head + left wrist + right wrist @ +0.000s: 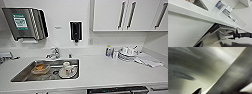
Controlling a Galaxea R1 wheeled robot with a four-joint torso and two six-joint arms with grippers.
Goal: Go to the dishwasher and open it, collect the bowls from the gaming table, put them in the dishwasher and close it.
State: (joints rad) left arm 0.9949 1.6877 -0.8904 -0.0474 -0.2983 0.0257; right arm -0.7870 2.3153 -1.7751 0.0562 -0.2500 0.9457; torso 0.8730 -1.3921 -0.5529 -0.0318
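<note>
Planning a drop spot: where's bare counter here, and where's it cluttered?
Free: the white counter between the sink and the stacked dishes, down to the front edge. Crowded: the sink basin, holding a cup on a plate, and the right back corner with the bottle.

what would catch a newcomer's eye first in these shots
Probably the steel sink set into the white counter, holding dirty dishes: an orange-tinted container beside a white cup on a plate. Above it, a paper towel dispenser and a dark soap dispenser hang on the wall. Under the counter edge, the dishwasher door stands tipped ajar in the left wrist view.
</note>
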